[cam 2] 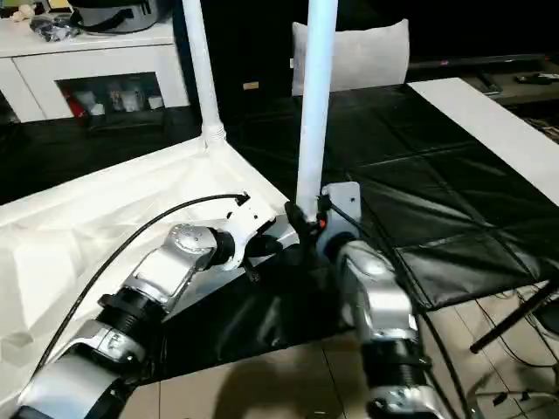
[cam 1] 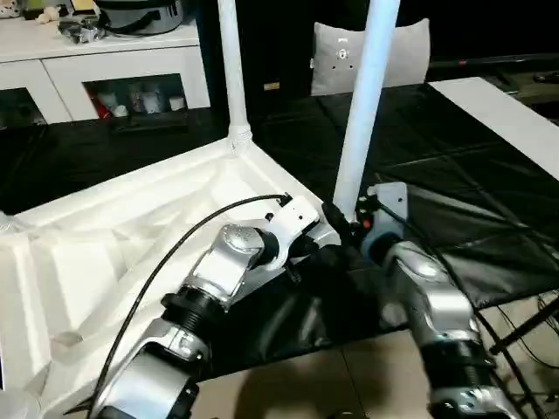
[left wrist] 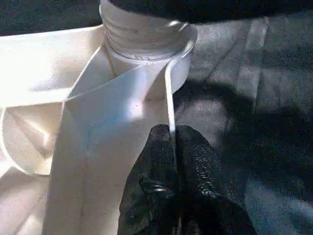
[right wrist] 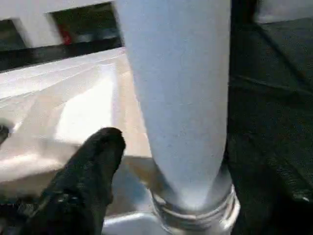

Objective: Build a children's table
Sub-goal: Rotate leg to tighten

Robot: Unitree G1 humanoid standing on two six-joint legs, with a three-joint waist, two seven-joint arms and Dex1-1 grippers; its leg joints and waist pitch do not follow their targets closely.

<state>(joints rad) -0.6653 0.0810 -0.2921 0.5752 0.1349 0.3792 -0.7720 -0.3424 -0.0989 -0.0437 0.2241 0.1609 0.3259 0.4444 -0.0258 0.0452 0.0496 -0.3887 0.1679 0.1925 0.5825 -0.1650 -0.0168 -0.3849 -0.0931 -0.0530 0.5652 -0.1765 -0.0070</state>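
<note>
The white tabletop [cam 1: 131, 236] lies upside down on a black mat, ribbed underside up. One white leg [cam 1: 234, 78] stands upright in the far corner socket. A second leg [cam 1: 365, 113] stands upright with its threaded end in the near right corner socket [left wrist: 146, 54]. My left gripper [left wrist: 173, 147] is shut on the thin rim of the tabletop just beside that socket. My right gripper [cam 1: 345, 229] sits at the base of the second leg [right wrist: 181, 98]. Its fingers stand on either side of the leg, and the visible finger [right wrist: 93, 166] is slightly off the tube.
A white cabinet with glass doors [cam 1: 113, 74] stands at the back left. A grey-white cushion-like panel [cam 1: 410, 52] leans behind the second leg. A white board [cam 1: 502, 118] lies at the right of the black mat [cam 1: 463, 218]. Stand legs and cables [cam 1: 524, 336] cross the tiled floor at the near right.
</note>
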